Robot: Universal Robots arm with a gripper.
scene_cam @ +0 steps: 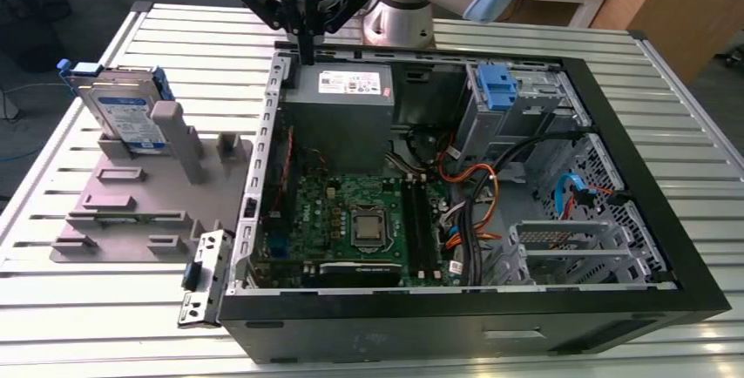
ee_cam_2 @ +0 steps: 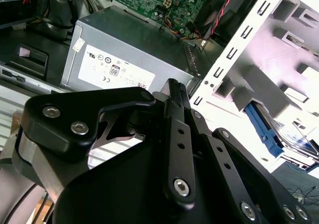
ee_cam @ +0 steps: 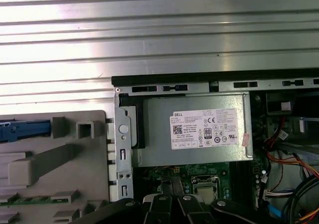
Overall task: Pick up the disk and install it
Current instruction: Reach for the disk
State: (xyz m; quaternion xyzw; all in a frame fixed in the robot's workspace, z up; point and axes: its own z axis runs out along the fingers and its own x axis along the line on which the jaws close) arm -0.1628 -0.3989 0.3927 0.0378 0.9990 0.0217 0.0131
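Both wrist views show closed, empty fingers; the exterior view shows the disk upright.

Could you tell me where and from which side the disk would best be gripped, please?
Probably its free upper edge, from above. The disk stands on edge in the grey holder, lower part seated in a slot, top standing clear; pinching across its thin thickness, on the two flat faces, looks safest.
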